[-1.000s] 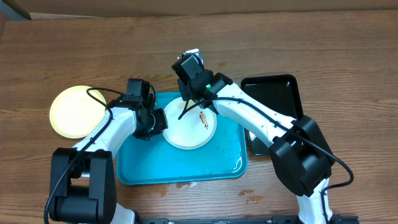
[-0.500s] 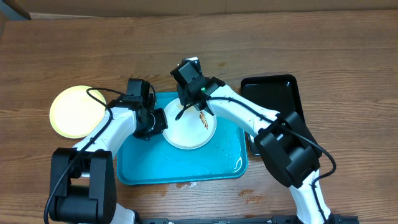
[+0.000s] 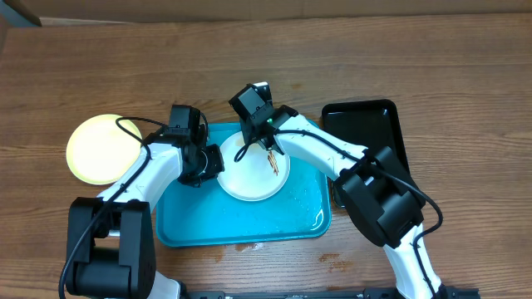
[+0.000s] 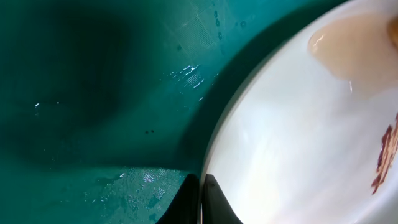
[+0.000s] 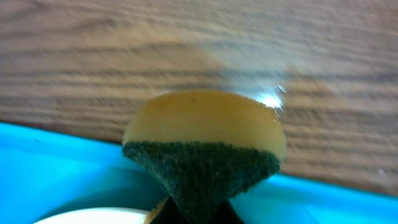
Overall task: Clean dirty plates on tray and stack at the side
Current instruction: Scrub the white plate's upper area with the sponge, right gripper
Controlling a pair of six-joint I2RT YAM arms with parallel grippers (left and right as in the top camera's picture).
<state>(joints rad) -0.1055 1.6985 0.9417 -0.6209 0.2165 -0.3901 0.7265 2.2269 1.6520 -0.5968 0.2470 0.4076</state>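
Observation:
One white dirty plate lies in the turquoise tray, with a brown smear on its right half. At the plate's left rim, my left gripper is shut on the edge; in the left wrist view its fingertips pinch the rim of the plate over the wet tray. My right gripper hangs over the plate's far edge, shut on a sponge with a yellow body and a dark green scouring face. A pale yellow-green plate sits on the table to the left of the tray.
A glossy black tray lies right of the turquoise one, under my right arm. Water droplets glisten on the tray floor. Bare wooden table stretches behind both trays.
My right gripper has shifted slightly down toward the plate's far edge, and the right arm's elbow has swung in closer. The left gripper and plate have stayed put.

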